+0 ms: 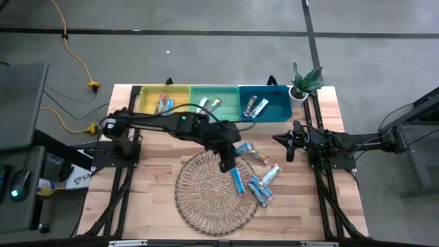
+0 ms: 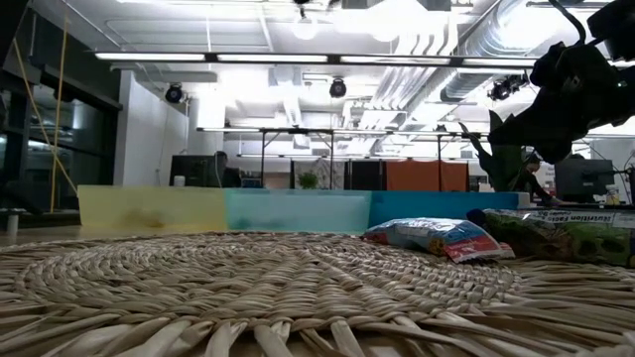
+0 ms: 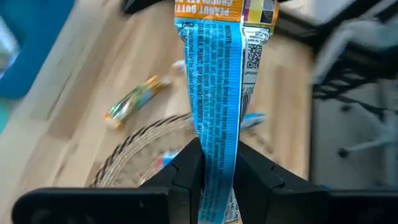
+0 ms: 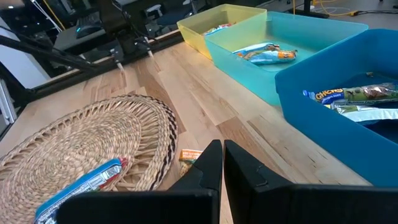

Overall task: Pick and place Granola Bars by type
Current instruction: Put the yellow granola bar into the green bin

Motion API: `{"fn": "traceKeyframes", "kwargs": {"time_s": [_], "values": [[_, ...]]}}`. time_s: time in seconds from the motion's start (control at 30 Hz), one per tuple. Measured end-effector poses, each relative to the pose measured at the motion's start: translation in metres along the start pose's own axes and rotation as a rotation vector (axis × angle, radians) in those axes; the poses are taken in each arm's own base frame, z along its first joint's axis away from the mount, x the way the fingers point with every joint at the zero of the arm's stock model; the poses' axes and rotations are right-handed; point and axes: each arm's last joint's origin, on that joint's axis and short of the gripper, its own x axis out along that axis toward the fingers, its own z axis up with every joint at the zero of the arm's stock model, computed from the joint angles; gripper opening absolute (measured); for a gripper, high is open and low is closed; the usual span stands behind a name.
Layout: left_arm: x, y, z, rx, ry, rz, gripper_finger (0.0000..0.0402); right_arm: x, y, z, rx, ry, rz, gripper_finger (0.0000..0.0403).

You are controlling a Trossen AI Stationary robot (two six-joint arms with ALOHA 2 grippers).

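My left gripper [image 3: 217, 155] is shut on a bright blue granola bar [image 3: 217, 81] with an orange far end. In the high view this gripper [image 1: 235, 152] hangs above the far right rim of the round wicker mat [image 1: 202, 202]. A blue bar [image 1: 238, 182] lies flat on the mat, and more blue ones [image 1: 259, 190] lie at its right rim. An orange-and-green bar [image 3: 134, 102] lies on the wood beyond the rim. My right gripper [image 1: 288, 142] waits at the table's right side, fingers shut [image 4: 222, 152] and touching nothing. My left gripper pinches the blue bar between its two fingers [image 3: 189, 165], across the bar's width near its blue end [image 3: 217, 140], where the wrapper narrows. The fingers slant down toward the table's right edge. The bar sticks out along them, orange end [image 3: 214, 9] foremost, lifted clear of the mat.
Along the far edge stand a yellow bin [image 1: 147, 96], a green bin [image 1: 226, 96] and a blue bin [image 1: 278, 110], each with bars inside. A potted plant [image 1: 305, 82] stands at the far right corner. Bare wood lies between the mat and the bins.
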Motion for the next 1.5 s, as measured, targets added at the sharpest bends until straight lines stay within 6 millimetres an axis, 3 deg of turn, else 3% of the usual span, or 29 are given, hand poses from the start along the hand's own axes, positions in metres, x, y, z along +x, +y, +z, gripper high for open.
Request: {"fn": "traceKeyframes", "kwargs": {"time_s": [0.13,0.3,0.57,0.77,0.9,1.0,1.17,1.33,1.5], "values": [[-0.029,-0.008,0.008,0.097,-0.075,-0.175,0.0071,0.0,0.0,0.0,0.0,0.0,0.0,0.0],[-0.048,-0.017,0.015,0.207,-0.195,-0.421,0.0071,0.0,0.0,0.0,0.0,0.0,0.001,0.0],[-0.032,-0.015,0.0,0.217,-0.266,-0.624,0.0071,0.0,0.0,0.0,0.0,-0.001,0.001,0.0],[-0.011,-0.009,-0.014,0.166,-0.254,-0.652,0.0071,0.0,0.0,0.0,0.0,0.0,0.0,0.0],[-0.012,0.002,-0.008,0.149,-0.259,-0.667,0.0071,0.0,0.0,0.0,0.0,0.0,0.0,0.0],[-0.023,0.014,-0.003,0.148,-0.29,-0.651,0.0071,0.0,0.0,0.0,0.0,-0.001,0.0,0.0],[-0.058,0.044,0.008,0.141,-0.391,-0.546,0.0071,0.0,0.0,0.0,0.0,-0.001,0.001,0.0],[-0.095,0.083,0.016,0.018,-0.549,-0.231,0.0071,0.0,0.0,0.0,0.0,-0.001,0.001,0.0],[-0.11,0.119,0.02,-0.176,-0.662,0.124,0.0071,0.0,0.0,0.0,0.0,0.0,0.0,0.0]]}}
